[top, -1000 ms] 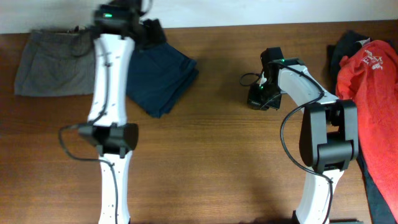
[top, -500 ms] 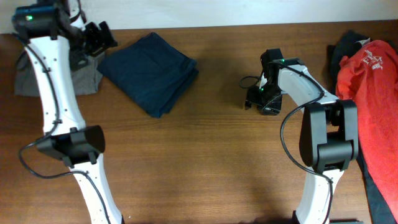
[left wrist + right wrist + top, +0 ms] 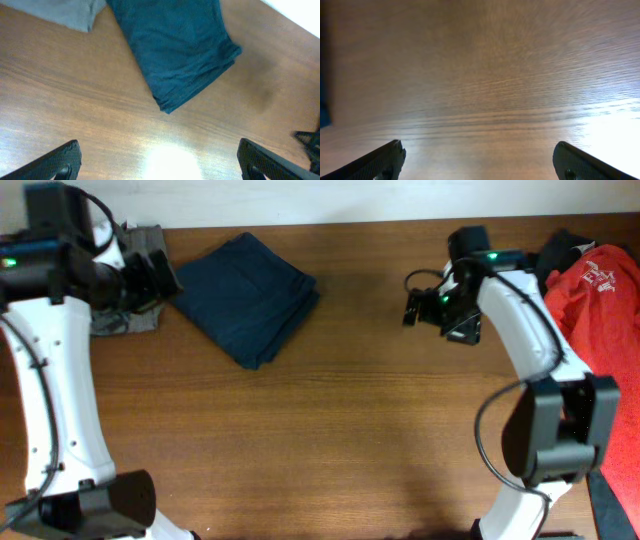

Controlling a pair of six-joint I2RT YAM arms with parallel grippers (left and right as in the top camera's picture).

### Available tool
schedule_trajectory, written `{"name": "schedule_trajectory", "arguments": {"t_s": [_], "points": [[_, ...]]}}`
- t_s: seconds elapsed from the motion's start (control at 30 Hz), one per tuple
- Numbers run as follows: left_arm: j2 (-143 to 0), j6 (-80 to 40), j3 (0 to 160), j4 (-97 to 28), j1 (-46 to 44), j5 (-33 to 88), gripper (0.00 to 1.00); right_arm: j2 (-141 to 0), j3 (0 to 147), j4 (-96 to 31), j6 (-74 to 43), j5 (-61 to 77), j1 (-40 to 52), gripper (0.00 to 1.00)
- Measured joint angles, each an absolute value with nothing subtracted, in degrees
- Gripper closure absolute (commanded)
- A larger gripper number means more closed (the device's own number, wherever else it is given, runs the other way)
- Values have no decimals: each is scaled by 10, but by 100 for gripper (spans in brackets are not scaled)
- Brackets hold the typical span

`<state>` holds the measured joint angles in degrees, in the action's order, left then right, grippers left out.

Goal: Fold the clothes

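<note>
The navy shorts (image 3: 245,298) lie folded flat near the back of the tabletop (image 3: 330,430), left of the middle. They have not moved. A second ago the left arm lay over their left side. Now the arm has swung away to the left and the whole folded pile shows.

The left pincer (image 3: 160,275) now hangs just left of the navy shorts, over the right end of the grey shorts (image 3: 125,320). Its fingers are wide apart and hold nothing, the same as before. In the left wrist view the left pincer (image 3: 160,162) is up in the air, with the navy shorts (image 3: 175,50) below it and a corner of the grey shorts (image 3: 65,12) at the top left. The arm now hides most of the grey shorts. A second ago they lay in plain sight.

The right pincer (image 3: 412,302) has moved back and to the right, closer to the red T-shirt (image 3: 600,310). The T-shirt lies bunched at the right edge on top of a dark cloth (image 3: 560,245). In the right wrist view the right pincer (image 3: 477,160) has its fingers far apart over bare wood, with nothing between them. A second ago those fingers were together.
</note>
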<state>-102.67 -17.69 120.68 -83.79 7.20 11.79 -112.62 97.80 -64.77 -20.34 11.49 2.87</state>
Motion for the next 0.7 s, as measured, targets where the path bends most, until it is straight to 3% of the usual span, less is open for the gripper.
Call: {"name": "schedule_trajectory", "arguments": {"t_s": [0.33, 0.7], "points": [[-1047, -178, 789, -386, 72, 271, 1, -1089, 986, -680, -201, 134, 21, 1], [-1147, -208, 737, -273, 72, 295, 1, -1088, 986, -677, -192, 166, 21, 1]]}}
